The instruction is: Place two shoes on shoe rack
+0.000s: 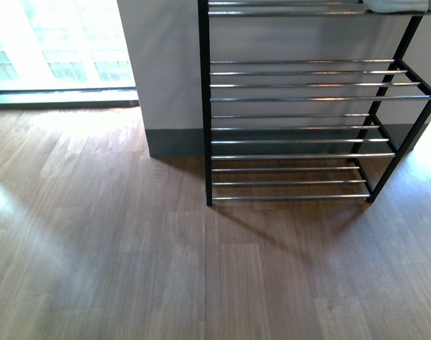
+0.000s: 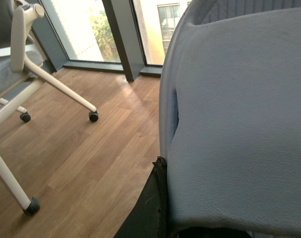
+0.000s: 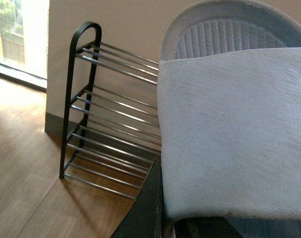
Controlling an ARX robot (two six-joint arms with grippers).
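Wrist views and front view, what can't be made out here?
- Left wrist view: the pale blue-grey shoe fills the right half of the frame, hiding whether that arm's jaws are open or shut.
- Right wrist view: the second shoe hides the same, plus part of the shoe rack.
- Front view: no arm shows; a pale item on the top shelf is cut by the edge.

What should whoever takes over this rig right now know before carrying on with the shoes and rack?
The left end effector appears shut on one shoe, held clear of the floor.
The right end effector appears shut on the other shoe, facing the rack.
Rack: middle and lower shelves bare; something pale on the top shelf, too cropped to identify.
Done: both shoes picked up. Left: set both on the rack.
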